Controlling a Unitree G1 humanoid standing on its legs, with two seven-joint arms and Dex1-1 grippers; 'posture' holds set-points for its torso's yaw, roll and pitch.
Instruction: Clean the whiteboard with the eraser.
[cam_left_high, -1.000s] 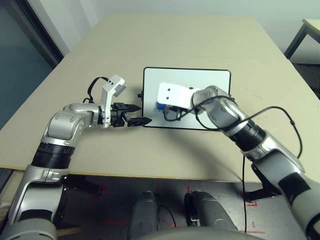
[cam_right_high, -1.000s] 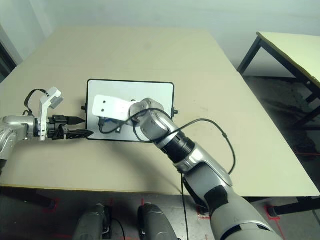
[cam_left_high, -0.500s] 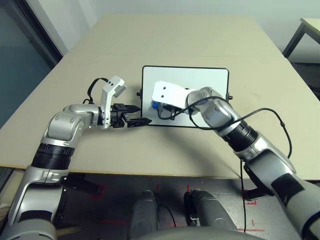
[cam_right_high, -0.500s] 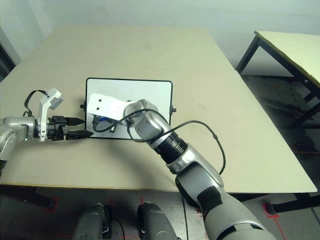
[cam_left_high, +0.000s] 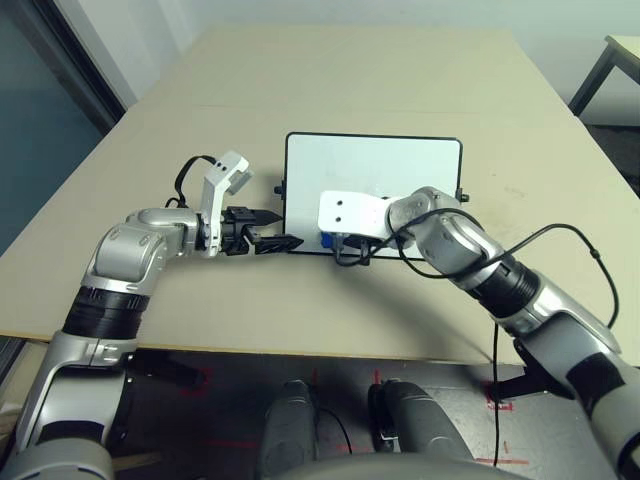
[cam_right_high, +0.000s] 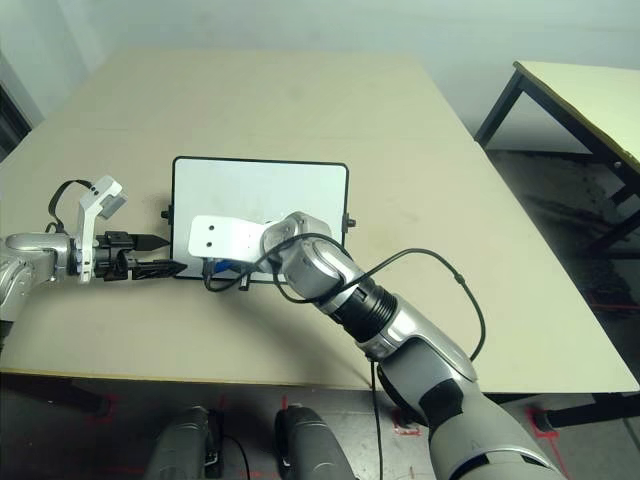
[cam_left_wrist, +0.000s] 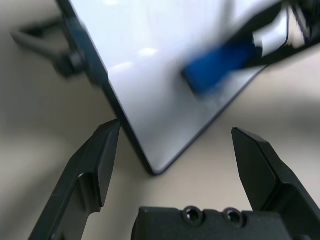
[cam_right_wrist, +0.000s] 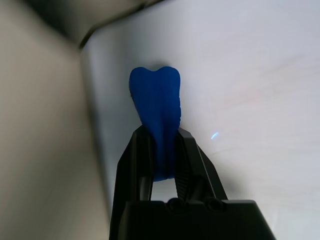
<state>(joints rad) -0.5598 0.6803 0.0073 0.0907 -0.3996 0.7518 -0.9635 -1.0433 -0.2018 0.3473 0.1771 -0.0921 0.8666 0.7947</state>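
Note:
The whiteboard (cam_left_high: 372, 166) lies flat in the middle of the table, white with a thin black frame and small side tabs. My right gripper (cam_right_wrist: 162, 133) is shut on the blue eraser (cam_right_wrist: 155, 105), pressing it on the board close to the near left corner. From the head, the eraser (cam_left_high: 327, 240) peeks out under the white wrist housing. My left gripper (cam_left_high: 282, 234) is open and low over the table. The board's near left corner sits between its fingers (cam_left_wrist: 95, 161). The left wrist view also shows the eraser (cam_left_wrist: 220, 67).
A black cable (cam_left_high: 560, 232) loops off my right forearm above the table. The table's front edge (cam_left_high: 300, 350) runs just behind both elbows. A second table (cam_right_high: 585, 95) stands off to the far right, and there is bare tabletop beyond the board.
My right gripper has slid the eraser from further up the board's left side toward its near edge. The left arm has stayed where it was.

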